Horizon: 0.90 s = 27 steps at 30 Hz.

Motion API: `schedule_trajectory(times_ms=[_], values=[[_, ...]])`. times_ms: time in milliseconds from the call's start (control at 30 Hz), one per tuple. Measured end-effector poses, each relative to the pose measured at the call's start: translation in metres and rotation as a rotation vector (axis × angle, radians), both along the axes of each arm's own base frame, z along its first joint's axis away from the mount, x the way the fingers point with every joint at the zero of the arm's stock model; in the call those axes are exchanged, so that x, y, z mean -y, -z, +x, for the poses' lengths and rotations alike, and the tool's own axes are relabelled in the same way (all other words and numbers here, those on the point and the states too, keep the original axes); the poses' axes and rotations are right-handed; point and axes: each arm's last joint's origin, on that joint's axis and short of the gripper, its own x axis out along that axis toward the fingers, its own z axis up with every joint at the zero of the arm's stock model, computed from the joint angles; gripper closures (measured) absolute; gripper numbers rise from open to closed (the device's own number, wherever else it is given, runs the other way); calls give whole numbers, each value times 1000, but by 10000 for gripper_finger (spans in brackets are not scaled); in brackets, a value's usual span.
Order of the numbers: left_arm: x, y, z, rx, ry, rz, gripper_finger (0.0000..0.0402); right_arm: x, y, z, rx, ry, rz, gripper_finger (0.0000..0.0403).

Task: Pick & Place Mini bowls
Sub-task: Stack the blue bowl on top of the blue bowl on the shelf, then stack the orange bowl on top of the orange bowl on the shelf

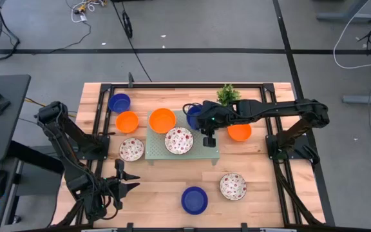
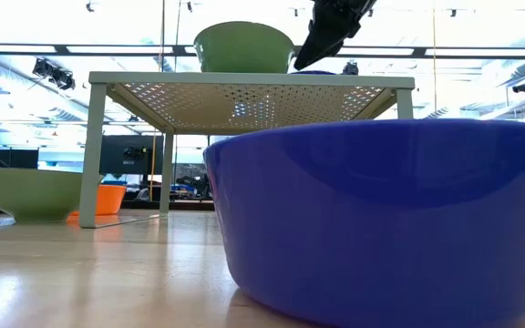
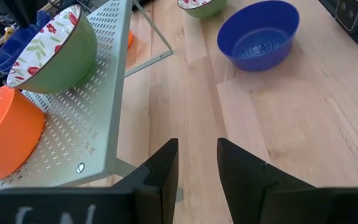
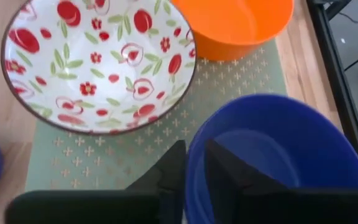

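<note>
1. Blue mini bowl (image 4: 272, 155) sits at the pale green perforated tray (image 1: 206, 153) edge, its rim loose between the fingers of the right gripper (image 4: 194, 165); judged risk: thin rim grip slips, bowl tips off.
2. Neighbours close: orange bowl (image 4: 235, 25), speckled bowl (image 4: 98, 62) on tray, both empty; could get nudged.
3. Left gripper (image 3: 197, 171) parted, holding nothing, near table (image 1: 160, 187) front.

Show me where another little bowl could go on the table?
Bare wood lies between the blue bowl and the left hand, and right of the speckled bowl. The green tray is crowded: two bowls, plus the right hand at another blue bowl.
</note>
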Motion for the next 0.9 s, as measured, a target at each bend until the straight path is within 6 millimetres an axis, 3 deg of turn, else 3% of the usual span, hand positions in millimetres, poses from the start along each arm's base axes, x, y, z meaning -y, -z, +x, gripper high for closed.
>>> schedule_trajectory(times_ms=[167,300,500,667,800,900], values=[[0,0,0,0,0,0,287,0,-10,-3,17,-3,-3,293],[0,0,0,0,0,-1,287,2,-24,-19,23,83,-4,285],[0,0,0,-2,1,-5,287,17,-32,-58,-94,441,-35,319],[0,0,0,-2,-6,-21,287,20,-23,-65,-185,508,-18,359],[0,0,0,6,-29,-59,287,7,-13,-65,-215,486,-15,388],[0,0,0,10,-40,-77,287,-15,-1,-68,-239,448,-2,399]])
